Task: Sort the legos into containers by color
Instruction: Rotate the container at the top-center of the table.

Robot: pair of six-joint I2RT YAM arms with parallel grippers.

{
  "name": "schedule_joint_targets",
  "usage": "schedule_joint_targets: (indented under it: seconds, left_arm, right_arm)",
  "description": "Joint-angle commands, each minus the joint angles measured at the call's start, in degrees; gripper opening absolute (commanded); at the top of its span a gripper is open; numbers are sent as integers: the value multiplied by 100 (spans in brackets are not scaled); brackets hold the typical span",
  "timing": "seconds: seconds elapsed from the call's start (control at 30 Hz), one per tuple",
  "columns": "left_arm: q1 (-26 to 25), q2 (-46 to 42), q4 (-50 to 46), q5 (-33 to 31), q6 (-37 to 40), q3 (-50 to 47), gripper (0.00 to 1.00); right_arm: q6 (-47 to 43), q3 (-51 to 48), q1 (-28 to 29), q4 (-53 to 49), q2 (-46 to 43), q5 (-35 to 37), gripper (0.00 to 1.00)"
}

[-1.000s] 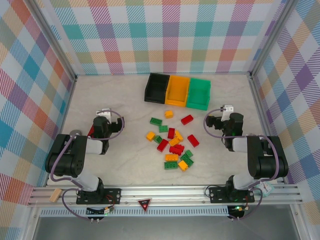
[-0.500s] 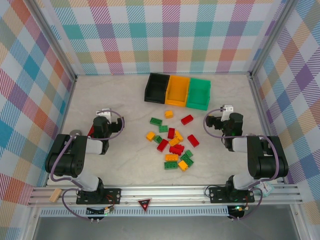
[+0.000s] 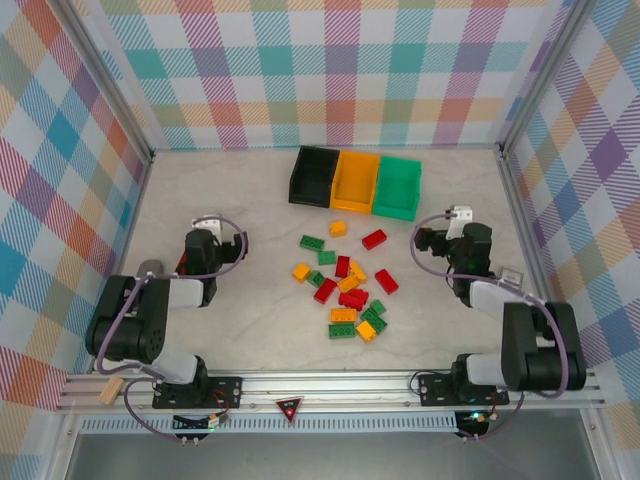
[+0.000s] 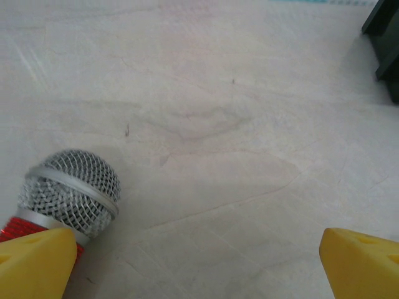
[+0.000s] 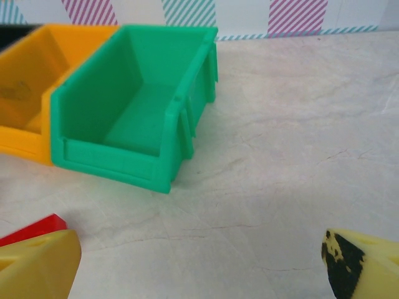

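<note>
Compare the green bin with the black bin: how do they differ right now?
The green bin sits at the right end of the row, the black bin at the left end, the orange-yellow bin between them. The green bin's floor shows bare in the right wrist view; the black bin's dark inside is hard to read. Both are open-top and alike in shape and size.

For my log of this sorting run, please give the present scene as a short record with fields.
legos: loose mixed pile on the table, near side of the bins
containers: black bin, orange bin, green bin in a row; no brick seen inside
left gripper: open, empty, beside a microphone head
right gripper: open, empty, facing the green bin
sorted: nothing yet
</note>
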Motion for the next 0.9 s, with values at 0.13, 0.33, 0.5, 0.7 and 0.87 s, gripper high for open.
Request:
schedule_joint_targets:
  seconds: [0.13,0.33,0.5,0.7,0.87]
  left_arm:
    - [49,-1088,-2206,-159,-808,834,100]
    - [47,-510,-3424,1406,-1568,2044,100]
    - [24,534,-3236,2324,-2611,2825,100]
    - [-335,1933,-3506,2934,-2733,4202,97]
    - [-616,2809,-4151,2820,-2685,5435,83]
  right_arm:
    - [1700,994,20,-2586,-767,-492,99]
    - [2258,1648,127,-3380,-194,-2604,99]
    - [2020,2339,785,-4861,295,-2259,99]
    - [1983,2561,1438,-5581,279,-982,98]
    - [2000,2643,1647,-5872,344,-714,96]
